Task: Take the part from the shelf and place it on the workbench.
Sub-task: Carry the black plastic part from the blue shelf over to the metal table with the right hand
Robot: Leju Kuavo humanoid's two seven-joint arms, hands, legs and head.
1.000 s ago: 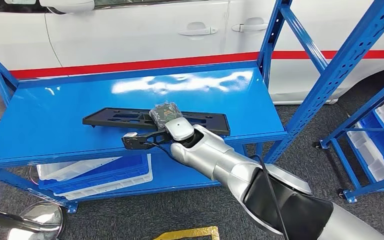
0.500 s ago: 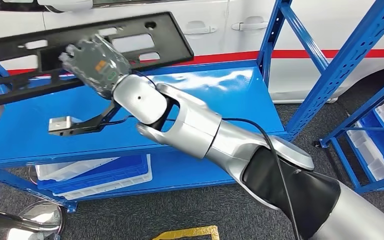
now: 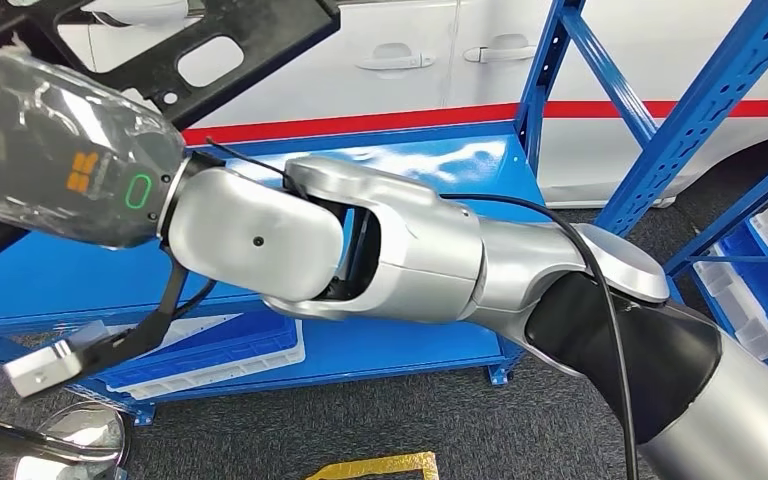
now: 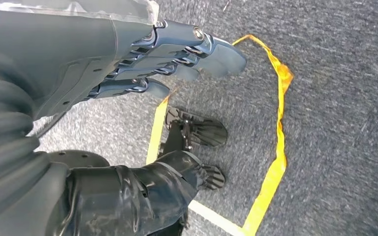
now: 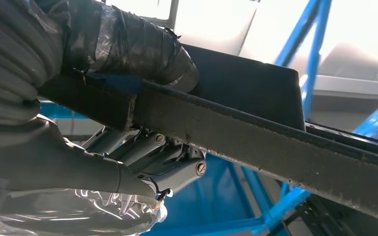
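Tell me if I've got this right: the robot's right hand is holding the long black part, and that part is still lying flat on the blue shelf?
Not quite. The right hand does hold the black part, but the part is lifted clear of the blue shelf, as the head view shows.

Head view downward; wrist views close, floor and shelf point(image 3: 260, 160).

The part point(image 3: 210, 45) sits in the right hand point(image 3: 65, 165) above the shelf point(image 3: 440, 165), a car point(image 3: 400, 60) behind
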